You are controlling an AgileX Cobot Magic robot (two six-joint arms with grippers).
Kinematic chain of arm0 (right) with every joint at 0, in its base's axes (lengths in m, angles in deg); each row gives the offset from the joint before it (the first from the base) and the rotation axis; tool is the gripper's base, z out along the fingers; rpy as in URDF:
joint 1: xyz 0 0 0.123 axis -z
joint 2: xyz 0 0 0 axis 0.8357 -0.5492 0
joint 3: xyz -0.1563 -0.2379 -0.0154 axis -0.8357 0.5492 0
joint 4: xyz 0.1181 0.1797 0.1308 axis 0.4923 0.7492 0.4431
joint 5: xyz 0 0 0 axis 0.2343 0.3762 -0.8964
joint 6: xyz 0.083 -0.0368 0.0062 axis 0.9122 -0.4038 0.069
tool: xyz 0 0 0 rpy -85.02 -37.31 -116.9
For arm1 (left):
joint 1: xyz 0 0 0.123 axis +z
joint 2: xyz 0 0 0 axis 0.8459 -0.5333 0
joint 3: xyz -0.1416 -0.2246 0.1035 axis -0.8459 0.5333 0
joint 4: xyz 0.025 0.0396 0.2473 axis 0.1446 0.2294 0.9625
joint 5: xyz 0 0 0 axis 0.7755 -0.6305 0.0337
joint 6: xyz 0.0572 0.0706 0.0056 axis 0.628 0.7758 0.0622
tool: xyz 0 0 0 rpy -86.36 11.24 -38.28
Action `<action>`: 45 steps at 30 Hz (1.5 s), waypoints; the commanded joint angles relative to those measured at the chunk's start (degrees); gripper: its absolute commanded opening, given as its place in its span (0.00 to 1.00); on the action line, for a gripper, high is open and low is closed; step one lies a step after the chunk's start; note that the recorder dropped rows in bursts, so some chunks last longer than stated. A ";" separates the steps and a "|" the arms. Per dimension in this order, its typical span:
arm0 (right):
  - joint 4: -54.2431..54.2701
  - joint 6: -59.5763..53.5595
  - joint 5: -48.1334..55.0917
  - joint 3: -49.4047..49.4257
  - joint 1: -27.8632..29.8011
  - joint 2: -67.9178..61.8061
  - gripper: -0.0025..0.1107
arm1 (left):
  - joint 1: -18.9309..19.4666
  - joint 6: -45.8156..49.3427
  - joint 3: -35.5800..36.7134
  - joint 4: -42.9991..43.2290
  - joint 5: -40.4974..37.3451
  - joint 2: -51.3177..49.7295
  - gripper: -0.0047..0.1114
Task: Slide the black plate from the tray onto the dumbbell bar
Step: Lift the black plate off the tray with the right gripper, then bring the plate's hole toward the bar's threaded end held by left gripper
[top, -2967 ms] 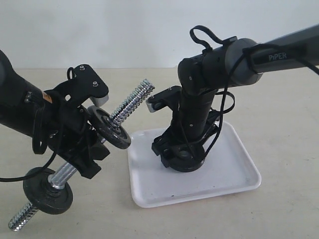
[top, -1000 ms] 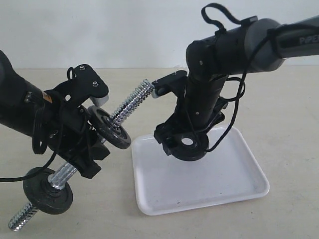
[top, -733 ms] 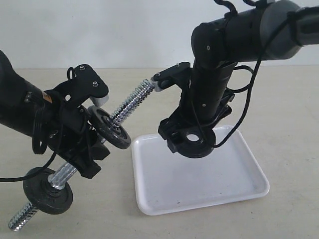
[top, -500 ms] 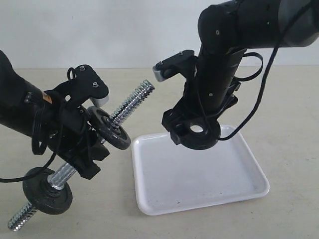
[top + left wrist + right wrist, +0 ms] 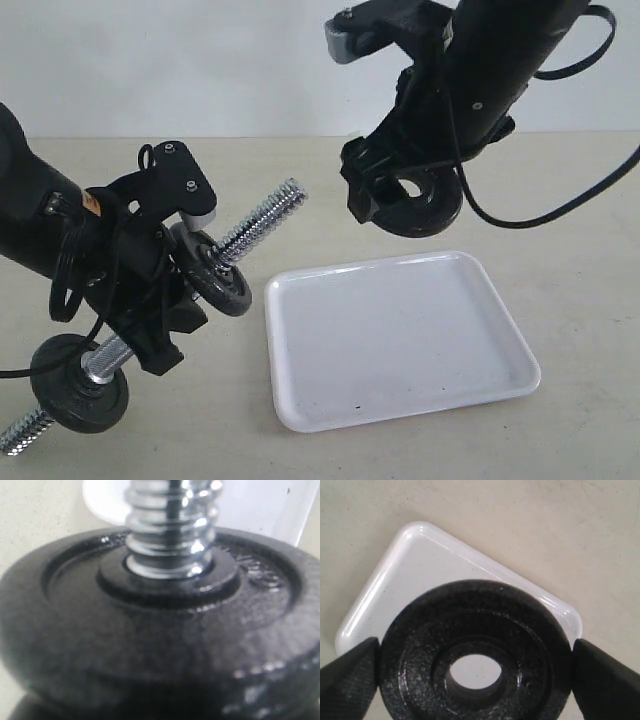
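Fingers [image 5: 347,676] clamp black plate [image 5: 475,617]: right wrist and exterior views.

Dumbbell bar [image 5: 255,222] lower tip off-frame; disc [image 5: 150,645] embossing blurred, possibly lettering.

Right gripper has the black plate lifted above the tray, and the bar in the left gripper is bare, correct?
Not bare: the exterior view shows the dumbbell bar in the left gripper carrying two black discs. The right gripper does hold the black plate above the tray.
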 commanded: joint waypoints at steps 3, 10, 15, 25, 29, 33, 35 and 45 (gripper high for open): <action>8.72 -4.76 -0.55 -0.27 0.57 3.93 0.02 | 0.11 2.34 -2.20 -0.39 4.39 3.22 0.08; 15.53 -8.06 -0.41 -0.27 0.57 4.05 0.02 | 0.11 3.94 -2.20 -1.19 5.13 3.22 0.08; 19.96 -10.99 -0.54 -0.27 0.57 4.05 0.02 | 0.11 10.74 -2.20 -8.15 5.25 3.67 0.08; 25.92 -14.34 -3.22 -0.27 0.57 4.05 0.02 | 0.11 17.52 -2.20 -14.70 3.56 9.47 0.08; 26.33 -14.34 -3.79 -0.27 0.57 4.05 0.02 | 0.11 17.79 -0.74 -14.57 3.28 9.47 0.08; 26.29 -14.82 -2.39 -1.01 0.57 4.05 0.02 | 0.11 17.79 1.04 -12.65 4.17 9.47 0.08; 26.19 -15.24 -0.96 -2.60 0.57 4.05 0.02 | 0.11 17.79 1.06 -12.54 3.87 9.47 0.08; 25.65 -16.13 2.29 -7.44 0.57 4.05 0.02 | 0.11 18.65 1.06 -10.51 0.55 9.47 0.08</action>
